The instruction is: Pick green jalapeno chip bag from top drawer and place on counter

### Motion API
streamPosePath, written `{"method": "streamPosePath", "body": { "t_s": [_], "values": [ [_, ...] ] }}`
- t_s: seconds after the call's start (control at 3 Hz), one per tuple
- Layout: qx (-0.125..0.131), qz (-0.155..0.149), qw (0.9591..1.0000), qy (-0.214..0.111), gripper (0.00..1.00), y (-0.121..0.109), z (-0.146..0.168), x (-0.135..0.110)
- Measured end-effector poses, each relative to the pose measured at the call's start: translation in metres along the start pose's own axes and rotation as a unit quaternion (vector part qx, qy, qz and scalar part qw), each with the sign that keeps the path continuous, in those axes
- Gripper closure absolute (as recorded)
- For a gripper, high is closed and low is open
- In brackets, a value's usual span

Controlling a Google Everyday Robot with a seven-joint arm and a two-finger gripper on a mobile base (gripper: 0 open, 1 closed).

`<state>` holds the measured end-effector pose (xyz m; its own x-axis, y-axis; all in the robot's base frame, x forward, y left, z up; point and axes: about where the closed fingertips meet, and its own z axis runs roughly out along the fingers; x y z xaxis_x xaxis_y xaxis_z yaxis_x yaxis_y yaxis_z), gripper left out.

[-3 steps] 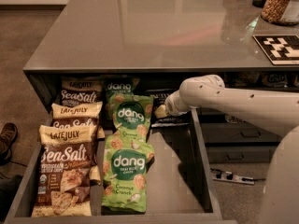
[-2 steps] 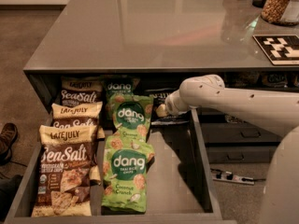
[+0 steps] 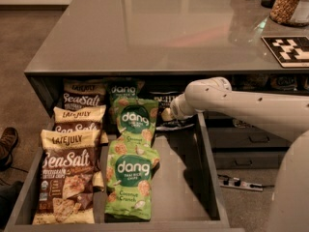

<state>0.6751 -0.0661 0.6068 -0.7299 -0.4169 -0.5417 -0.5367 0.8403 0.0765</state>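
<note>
The top drawer (image 3: 179, 178) stands pulled out below the counter (image 3: 154, 28). At its back right, partly under the counter's edge, lies the dark, nearly black chip bag with white lettering (image 3: 163, 99); only part of it shows. My white arm (image 3: 251, 108) reaches in from the right. My gripper (image 3: 167, 115) is at the back of the drawer, right at the dark bag's lower right side. I cannot tell whether it touches the bag.
Bright green "dang" bags (image 3: 129, 175) lie down the drawer's middle, brown-and-cream "Sea Salt" bags (image 3: 67, 175) along its left. On the counter's far right are a jar (image 3: 289, 4) and a black-and-white marker (image 3: 288, 50). Narrower drawers (image 3: 251, 139) and a power strip (image 3: 241, 183) are at right, a shoe (image 3: 7, 144) at left.
</note>
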Motion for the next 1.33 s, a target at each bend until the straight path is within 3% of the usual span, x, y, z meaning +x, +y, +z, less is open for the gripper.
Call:
{"method": "streamPosePath", "body": {
  "t_s": [0.33,0.67,1.0,1.33],
  "values": [
    [0.000,0.000,1.0000,0.000,1.00,0.000,-0.004,-0.003],
    [0.004,-0.004,0.9995,-0.032,1.00,0.007,-0.032,0.000],
    [0.027,0.000,0.9952,-0.094,1.00,0.009,-0.078,0.017],
    [0.056,-0.004,0.9884,-0.141,1.00,0.012,-0.121,0.026]
  ]
}}
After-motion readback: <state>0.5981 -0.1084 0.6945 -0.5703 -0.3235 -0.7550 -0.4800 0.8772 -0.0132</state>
